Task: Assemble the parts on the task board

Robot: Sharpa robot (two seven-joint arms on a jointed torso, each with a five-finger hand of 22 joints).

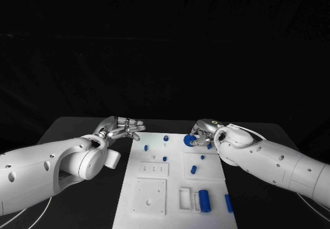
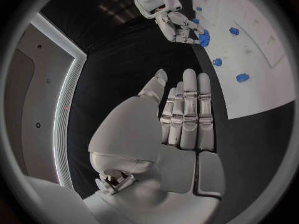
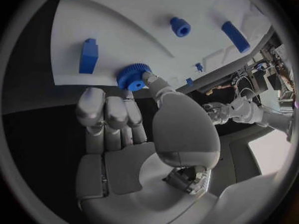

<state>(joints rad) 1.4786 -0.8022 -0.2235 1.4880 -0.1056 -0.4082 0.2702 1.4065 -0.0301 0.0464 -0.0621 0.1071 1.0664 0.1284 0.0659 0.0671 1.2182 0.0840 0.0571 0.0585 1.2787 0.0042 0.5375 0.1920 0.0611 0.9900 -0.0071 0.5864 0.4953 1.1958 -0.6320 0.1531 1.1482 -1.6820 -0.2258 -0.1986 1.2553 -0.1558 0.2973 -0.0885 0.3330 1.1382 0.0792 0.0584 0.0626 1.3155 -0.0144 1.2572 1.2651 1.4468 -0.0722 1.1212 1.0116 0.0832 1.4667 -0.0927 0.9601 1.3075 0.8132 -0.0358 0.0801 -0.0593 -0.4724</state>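
Board lay mid-bench, loose parts scattered mostly over its far half. Right hand pinched a blue gear at the board's far edge; left hand hovered beside, fingers extended, empty. Such a shallow pinch might drop the gear.

The head view is dim, its upper half black from ten to two o'clock, while the white board and both arms stand out brightly and sharply. Both wrist views bend straight edges into curves toward the rim, inside a dark circular frame. In the left wrist view a thin light strip glows at nine o'clock, and soft shadows lie between the fingers.
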